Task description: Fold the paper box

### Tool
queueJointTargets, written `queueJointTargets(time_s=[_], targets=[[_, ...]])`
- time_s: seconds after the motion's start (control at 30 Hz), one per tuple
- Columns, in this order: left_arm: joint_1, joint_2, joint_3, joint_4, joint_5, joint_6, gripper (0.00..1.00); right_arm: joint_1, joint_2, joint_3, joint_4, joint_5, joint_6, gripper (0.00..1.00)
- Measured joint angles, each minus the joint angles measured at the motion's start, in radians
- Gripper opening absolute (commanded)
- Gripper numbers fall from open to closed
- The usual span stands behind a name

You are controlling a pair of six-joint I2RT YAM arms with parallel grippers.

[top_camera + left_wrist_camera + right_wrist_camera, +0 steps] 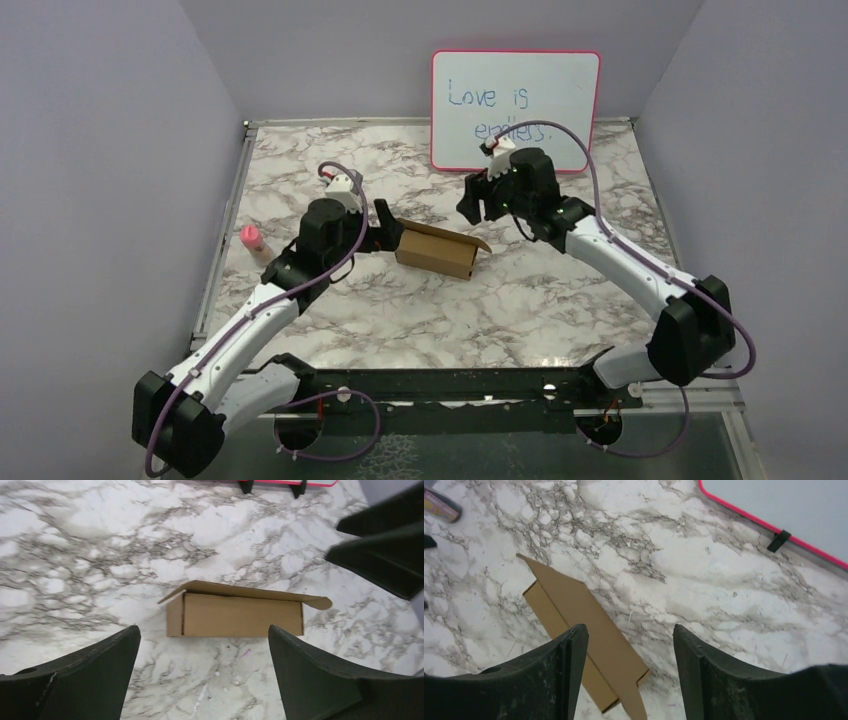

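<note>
The paper box (437, 250) is a small brown cardboard box lying on the marble table, its lid flap slightly raised. My left gripper (385, 225) stands just left of it, open and apart from it. In the left wrist view the paper box (240, 615) lies just beyond the wide-open left gripper (203, 640), with nothing between the fingers. My right gripper (480, 200) hovers behind and to the right of the box. In the right wrist view the paper box (574, 610) lies diagonally below the open, empty right gripper (630, 628).
A pink-framed whiteboard (515, 110) with blue writing leans on the back wall. A small pink bottle (251, 240) stands near the table's left edge. The right arm's dark fingers (380, 555) show at the upper right of the left wrist view.
</note>
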Motion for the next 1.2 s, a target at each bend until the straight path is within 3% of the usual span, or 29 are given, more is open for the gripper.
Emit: queueJointTargets(time_s=[0.07,0.17,0.4,0.43,0.5,0.63,0.8,1.07,1.2], targets=[[0.031,0.016,0.067,-0.070,0.000,0.066,0.99,0.000,-0.074,-0.061,-0.001,0.016,0.028,0.73],[0.079,0.059,0.136,-0.134,0.014,0.141,0.99,-0.001,-0.176,-0.140,-0.004,0.042,0.060,0.86],[0.132,0.102,0.173,-0.197,0.025,0.261,0.94,-0.001,-0.364,-0.248,-0.017,0.152,0.089,0.89],[0.132,0.101,0.173,-0.196,0.019,0.266,0.89,-0.001,-0.366,-0.248,-0.017,0.153,0.089,0.92],[0.132,0.093,0.171,-0.189,0.005,0.267,0.88,-0.001,-0.387,-0.262,-0.006,0.177,0.104,1.00],[0.132,0.029,0.114,-0.120,-0.018,0.278,0.99,-0.001,-0.430,-0.328,0.014,0.199,0.118,1.00],[0.132,-0.013,0.085,-0.107,-0.023,0.357,0.99,-0.001,-0.461,-0.401,0.037,0.189,0.117,1.00],[0.142,0.115,0.157,-0.111,0.021,0.463,0.96,-0.001,-0.475,-0.404,0.022,0.175,0.100,1.00],[0.166,0.192,0.207,-0.127,0.096,0.504,0.92,-0.001,-0.473,-0.404,0.005,0.143,0.082,0.92]])
